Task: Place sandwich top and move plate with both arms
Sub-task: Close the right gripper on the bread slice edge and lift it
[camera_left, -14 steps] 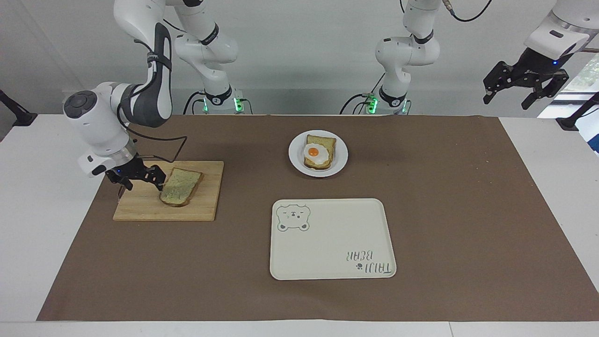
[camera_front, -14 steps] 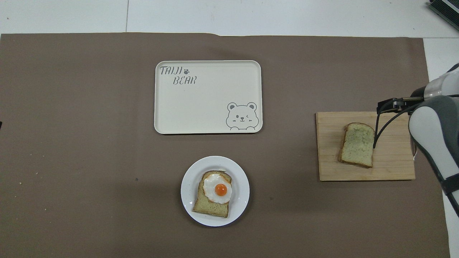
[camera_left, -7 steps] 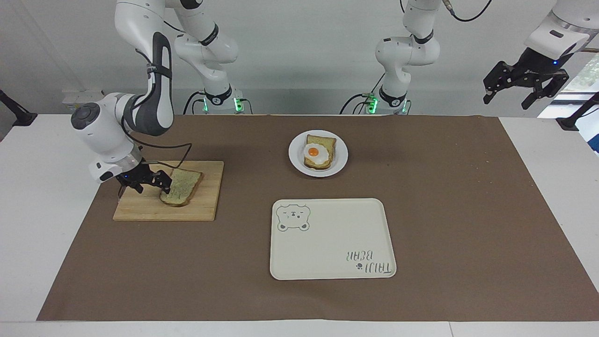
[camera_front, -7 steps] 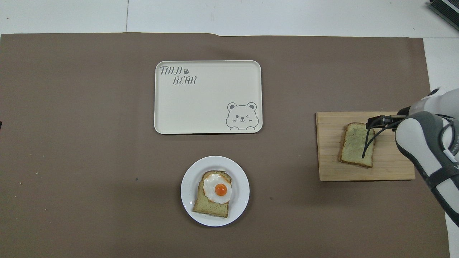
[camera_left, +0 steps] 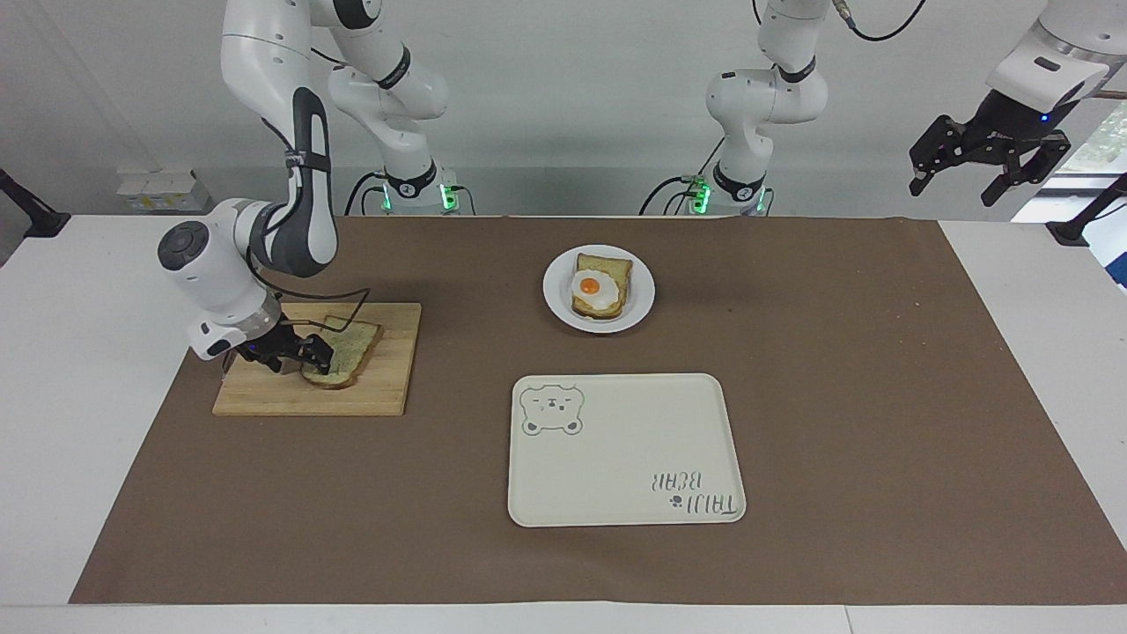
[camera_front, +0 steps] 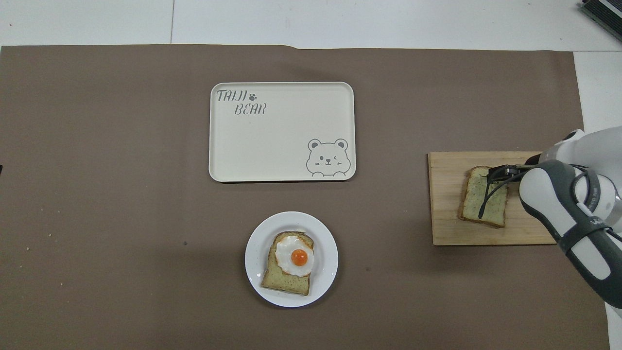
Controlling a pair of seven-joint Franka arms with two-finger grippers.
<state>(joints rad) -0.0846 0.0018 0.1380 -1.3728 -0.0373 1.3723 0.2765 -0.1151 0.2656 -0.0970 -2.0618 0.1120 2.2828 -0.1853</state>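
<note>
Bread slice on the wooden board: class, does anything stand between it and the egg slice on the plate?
Nothing visible does. Only bare brown mat lies between the sandwich top and the plate. The right gripper is already at the slice.

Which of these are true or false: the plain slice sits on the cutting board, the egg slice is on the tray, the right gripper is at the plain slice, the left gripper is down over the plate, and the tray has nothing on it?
1. The plain slice lies on the cutting board. True.
2. The egg slice is on the tray. False: it lies on the plate, which stands nearer to the robots than the tray.
3. The right gripper is at the plain slice. True: it is low over the board, open, at the slice's edge.
4. The left gripper is down over the plate. False: it hangs high off the left arm's end of the table, open and waiting.
5. Nothing lies on the tray. True.
</note>
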